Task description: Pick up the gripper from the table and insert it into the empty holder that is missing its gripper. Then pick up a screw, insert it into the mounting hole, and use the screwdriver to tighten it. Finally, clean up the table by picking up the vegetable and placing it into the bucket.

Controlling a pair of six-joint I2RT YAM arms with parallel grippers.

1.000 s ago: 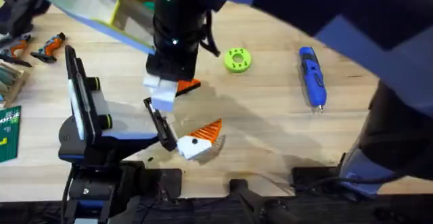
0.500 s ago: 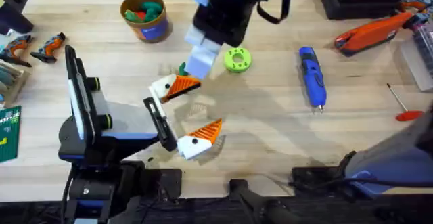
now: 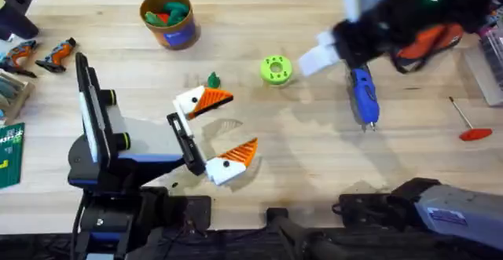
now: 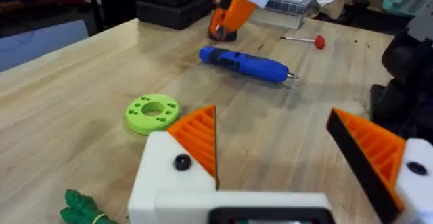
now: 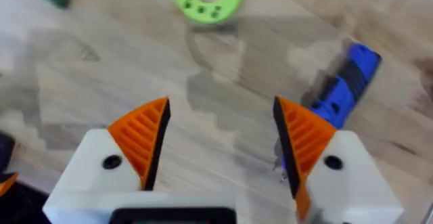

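The right gripper [image 5: 220, 139] hangs with its orange ribbed pads spread wide and nothing between them, above bare wood, with the chunky bright-blue pen-shaped screwdriver [image 5: 342, 85] lying just off its right finger. Descending from here, I judge, that finger could clip the body and roll it, since the tool is not centred between the pads. The left gripper [image 4: 291, 153] is likewise released and empty; the lime-green round disc [image 4: 152, 111] sits beyond it.

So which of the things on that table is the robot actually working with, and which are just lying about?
For the job:
blue screwdriver
dark-green toy vegetable
bucket
left gripper
right gripper

Just lying about:
lime-green disc
red-handled thin tool
orange tool
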